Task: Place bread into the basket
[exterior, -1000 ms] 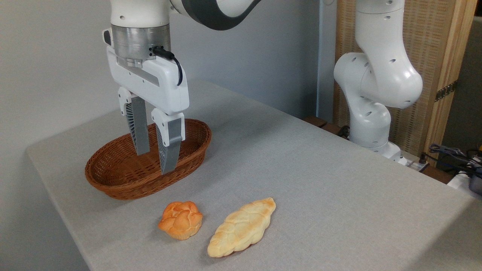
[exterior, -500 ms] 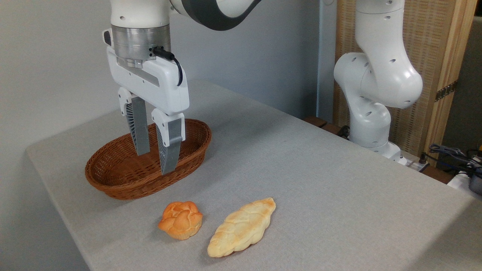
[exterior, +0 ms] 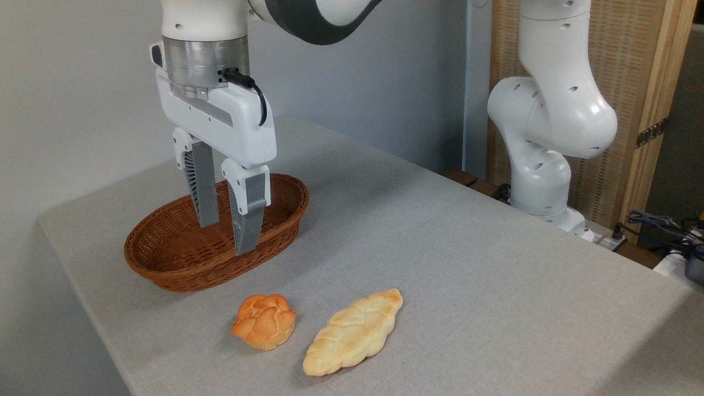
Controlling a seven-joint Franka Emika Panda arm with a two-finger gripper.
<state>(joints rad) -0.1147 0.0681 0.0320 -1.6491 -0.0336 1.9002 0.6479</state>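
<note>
Grey cloth-covered tabletop [exterior: 440, 247] runs from upper centre down to the lower right of the frame; plain pale wall behind at left, a woven screen in a wood frame [exterior: 621, 82] at upper right, dark cables [exterior: 660, 225] at the far right edge. White robot arm base [exterior: 544, 137] stands at the tabletop's far edge, right of centre. Basket [exterior: 165, 269] sits at left centre, near the tabletop's left edge, its long axis running lower left to upper right. Tool [exterior: 225, 239] hangs over the basket, fingers pointing down, fully open and nothing between them. Bread [exterior: 264, 322] lies on the cloth at lower centre, just in front of the basket and apart from it; roundish, no clear long axis, knotted top facing up. Just right of it, not touching, a paler braided loaf [exterior: 352, 333], long axis lower left to upper right. Bare cloth lies open right of the loaf and behind it; the front edge is close below both breads.
</note>
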